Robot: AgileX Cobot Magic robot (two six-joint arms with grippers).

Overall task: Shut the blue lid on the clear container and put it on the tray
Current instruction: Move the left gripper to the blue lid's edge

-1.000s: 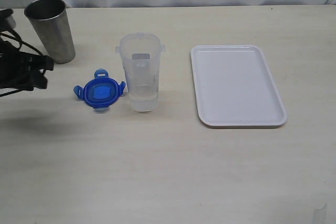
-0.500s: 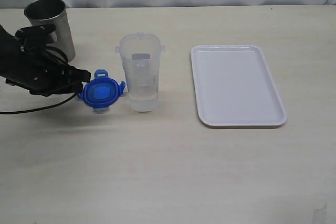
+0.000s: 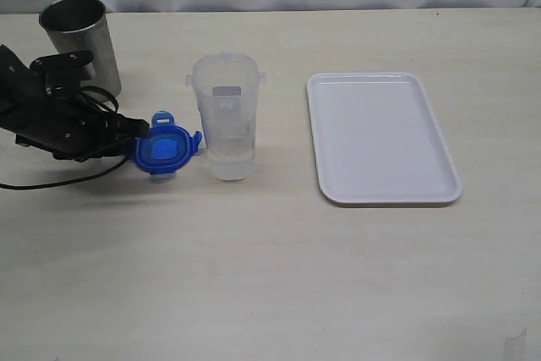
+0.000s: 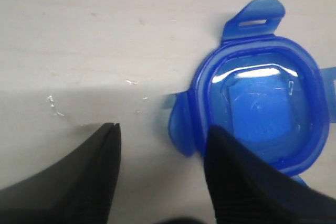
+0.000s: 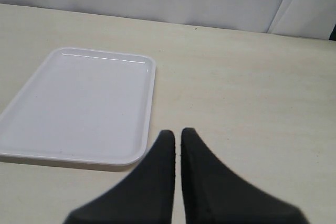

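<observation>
One blue lid (image 3: 165, 151), one clear container (image 3: 226, 120), one tray (image 3: 382, 137) and one metal cup (image 3: 84, 48).

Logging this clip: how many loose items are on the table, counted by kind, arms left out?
lid: 1
clear container: 1
metal cup: 1
tray: 1
Total: 4

Blue lid (image 3: 165, 150), white tray (image 3: 382, 137) (plain)
</observation>
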